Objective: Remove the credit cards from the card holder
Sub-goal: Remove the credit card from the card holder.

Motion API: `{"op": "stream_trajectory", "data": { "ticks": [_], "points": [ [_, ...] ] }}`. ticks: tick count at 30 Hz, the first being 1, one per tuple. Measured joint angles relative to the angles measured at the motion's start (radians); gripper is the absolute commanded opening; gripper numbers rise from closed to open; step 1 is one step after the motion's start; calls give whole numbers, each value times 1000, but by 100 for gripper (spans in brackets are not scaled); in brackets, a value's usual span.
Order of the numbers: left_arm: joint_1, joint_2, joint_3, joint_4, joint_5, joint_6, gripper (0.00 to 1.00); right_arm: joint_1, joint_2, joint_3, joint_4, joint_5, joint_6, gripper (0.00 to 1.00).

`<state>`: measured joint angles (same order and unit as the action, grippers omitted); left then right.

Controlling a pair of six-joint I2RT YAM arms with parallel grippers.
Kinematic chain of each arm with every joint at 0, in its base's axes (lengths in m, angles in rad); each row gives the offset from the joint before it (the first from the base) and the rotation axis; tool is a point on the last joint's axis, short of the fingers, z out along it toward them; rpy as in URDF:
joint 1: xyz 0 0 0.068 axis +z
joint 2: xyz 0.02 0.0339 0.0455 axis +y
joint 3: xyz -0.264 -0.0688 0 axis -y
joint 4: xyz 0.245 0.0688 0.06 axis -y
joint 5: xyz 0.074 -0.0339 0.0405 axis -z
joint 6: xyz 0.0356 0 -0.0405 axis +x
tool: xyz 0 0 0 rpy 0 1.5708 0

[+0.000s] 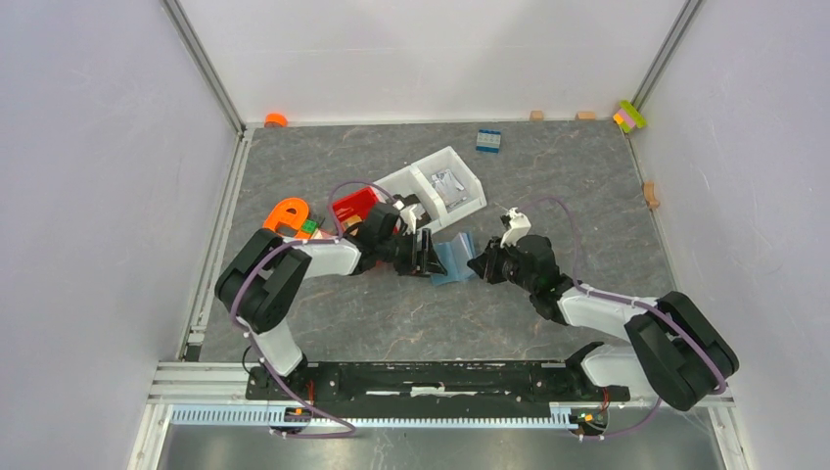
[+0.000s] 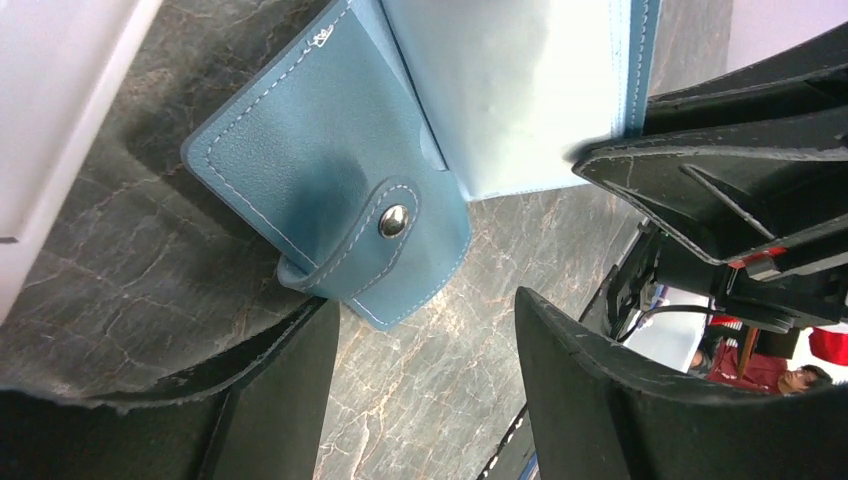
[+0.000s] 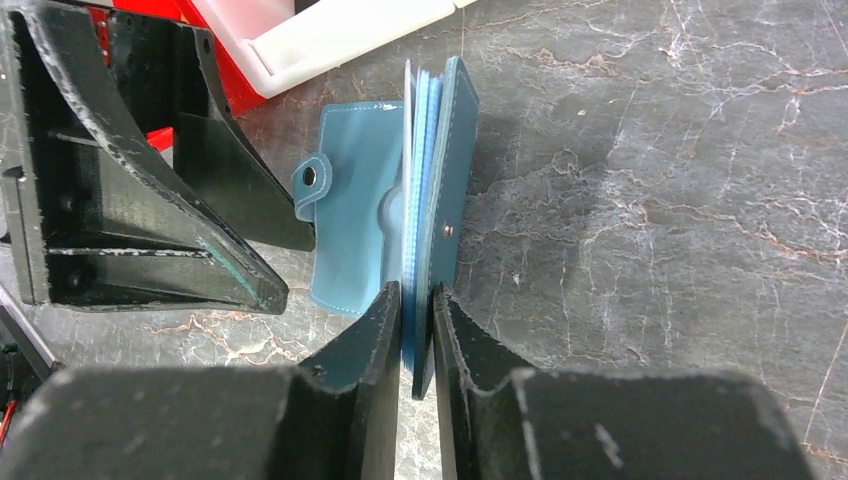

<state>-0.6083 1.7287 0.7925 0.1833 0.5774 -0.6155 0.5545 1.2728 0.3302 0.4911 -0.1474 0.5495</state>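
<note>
Mid-table, just in front of the white bin (image 1: 445,186), the teal card holder (image 1: 452,259) is lying opened like a book between the two arms. The right gripper (image 3: 415,295) is pinching one cover together with the pale-blue inner sleeves, its jaws nearly closed on that stack and holding it up on edge. The left gripper (image 2: 430,340) is hanging beside the other cover with its jaws spread wide and nothing between them.

The step in hand looks to be the opening and bracing of the holder; no credit cards are lying out on the table. Whether any are sitting in the sleeves cannot be told, since the sleeves are showing only their edges in the right wrist view.

The free cover is lying flat, its snap tab pointing toward the left gripper, while the fold is running roughly from the far side toward the arms' bases. The next move is likely calling for the left fingers to close on a card's exposed edge and draw it out along the sleeve, while the right grip is steadying the holder.
</note>
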Motion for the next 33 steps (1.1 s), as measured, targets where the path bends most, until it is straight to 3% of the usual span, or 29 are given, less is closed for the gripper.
{"op": "stream_trajectory", "data": {
  "ticks": [7,13,18,25,33],
  "points": [
    [0,-1,10,-47,-15,6,71,2,14,15,-8,9,-6,22],
    [-3,-179,-14,-77,-82,32,75,7,5,15,-35,35,-5,15],
    [-3,-272,-34,-61,-134,48,99,8,-21,2,-28,32,1,10],
    [-2,-352,-115,-47,-188,51,100,5,-138,-74,17,34,15,1],
    [43,-449,-212,74,-181,11,100,2,-315,-163,108,58,33,0]
  ]
}}
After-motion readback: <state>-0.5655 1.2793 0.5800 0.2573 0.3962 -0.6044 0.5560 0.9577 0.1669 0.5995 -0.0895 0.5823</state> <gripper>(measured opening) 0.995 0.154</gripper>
